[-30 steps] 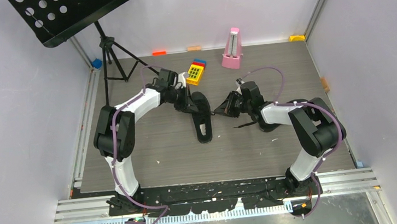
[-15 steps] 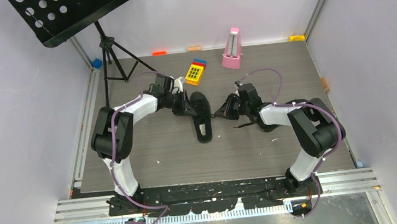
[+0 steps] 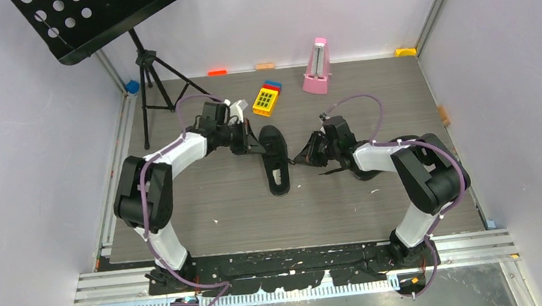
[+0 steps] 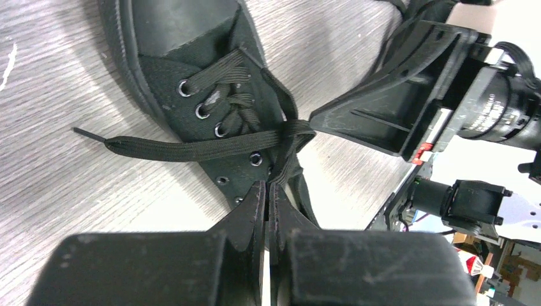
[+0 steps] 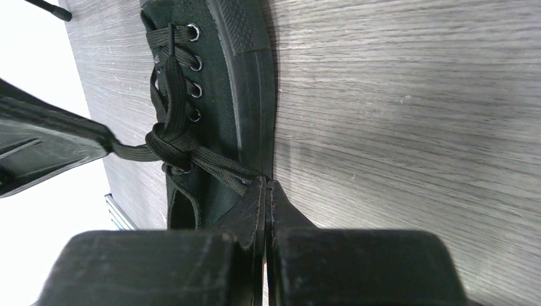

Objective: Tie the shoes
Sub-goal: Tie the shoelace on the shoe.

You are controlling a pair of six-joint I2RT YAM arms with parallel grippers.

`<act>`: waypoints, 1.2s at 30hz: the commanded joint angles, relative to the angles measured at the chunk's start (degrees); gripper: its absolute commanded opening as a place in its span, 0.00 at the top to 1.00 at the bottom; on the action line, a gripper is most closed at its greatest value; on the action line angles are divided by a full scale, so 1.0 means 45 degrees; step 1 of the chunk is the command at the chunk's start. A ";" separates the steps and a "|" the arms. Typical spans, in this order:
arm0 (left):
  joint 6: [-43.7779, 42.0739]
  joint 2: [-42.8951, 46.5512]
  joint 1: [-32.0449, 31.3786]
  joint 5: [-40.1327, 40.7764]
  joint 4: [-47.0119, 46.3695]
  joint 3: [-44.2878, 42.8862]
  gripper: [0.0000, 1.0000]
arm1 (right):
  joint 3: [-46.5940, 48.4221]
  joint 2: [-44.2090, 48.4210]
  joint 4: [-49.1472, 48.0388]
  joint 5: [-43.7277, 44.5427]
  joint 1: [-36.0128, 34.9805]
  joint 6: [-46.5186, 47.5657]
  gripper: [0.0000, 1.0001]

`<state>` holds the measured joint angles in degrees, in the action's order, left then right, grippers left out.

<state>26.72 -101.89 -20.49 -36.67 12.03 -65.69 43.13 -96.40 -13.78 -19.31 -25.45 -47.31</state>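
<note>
One black shoe point(image 3: 275, 161) lies mid-table, toe away from the arm bases; it also shows in the left wrist view point(image 4: 191, 70) and the right wrist view point(image 5: 217, 70). Its black laces cross in a knot point(image 4: 290, 131) over the eyelets, also seen in the right wrist view point(image 5: 169, 145). My left gripper point(image 3: 252, 146) is at the shoe's left side, shut on one lace strand point(image 4: 281, 167). My right gripper point(image 3: 301, 155) is at the shoe's right side, shut on the other strand point(image 5: 220, 171). Both strands run taut to the knot. A loose lace end point(image 4: 159, 150) sticks out over the shoe. The second shoe is not clearly visible.
A yellow toy block point(image 3: 268, 98) and a pink metronome point(image 3: 316, 68) stand behind the shoe. A black music stand point(image 3: 146, 67) is at the back left. Grey walls close in the table on three sides. Something black point(image 3: 338, 167) lies under the right arm.
My left arm has swung left and its gripper has drawn back slightly from the shoe with the lace. The right gripper has barely moved. The shoe stays in place.
</note>
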 commanded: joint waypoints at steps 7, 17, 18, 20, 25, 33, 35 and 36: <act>0.0036 0.0836 -0.0225 -0.0653 -0.0707 -0.0478 1.00 | 0.1184 0.0235 0.0597 0.0190 -0.0057 0.0617 1.00; -0.0069 0.1228 -0.0232 -0.0376 -0.0331 -0.0534 1.00 | 0.1469 0.0368 0.1080 0.0335 -0.0076 0.0805 1.00; -0.0087 0.1195 -0.0232 -0.0300 -0.0198 -0.0521 1.00 | 0.1469 0.0341 0.1147 0.0345 -0.0078 0.0823 1.00; -0.0163 0.1096 -0.0232 -0.0095 0.0163 -0.0458 1.00 | 0.1459 0.0280 0.1270 0.0363 -0.0083 0.0835 1.00; -0.0358 0.0944 -0.0232 0.0177 0.0129 0.0286 1.00 | 0.1220 0.0153 0.1364 0.0608 -0.0151 0.0891 1.00; -0.0630 0.0900 -0.0154 0.1092 -0.0613 0.1657 1.00 | 0.1235 -0.0249 0.1857 0.1163 -0.0853 0.1228 1.00; -0.0795 0.0987 -0.0139 0.1345 -0.0805 0.1988 1.00 | 0.1201 -0.0290 0.2115 0.1480 -0.1078 0.1353 1.00; -0.0874 0.1031 -0.0139 0.1384 -0.0931 0.2133 1.00 | 0.1179 -0.0283 0.2275 0.1682 -0.1140 0.1414 1.00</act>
<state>25.08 -99.13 -21.37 -33.10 11.64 -58.13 48.01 -97.21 -5.76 -15.55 -28.88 -43.16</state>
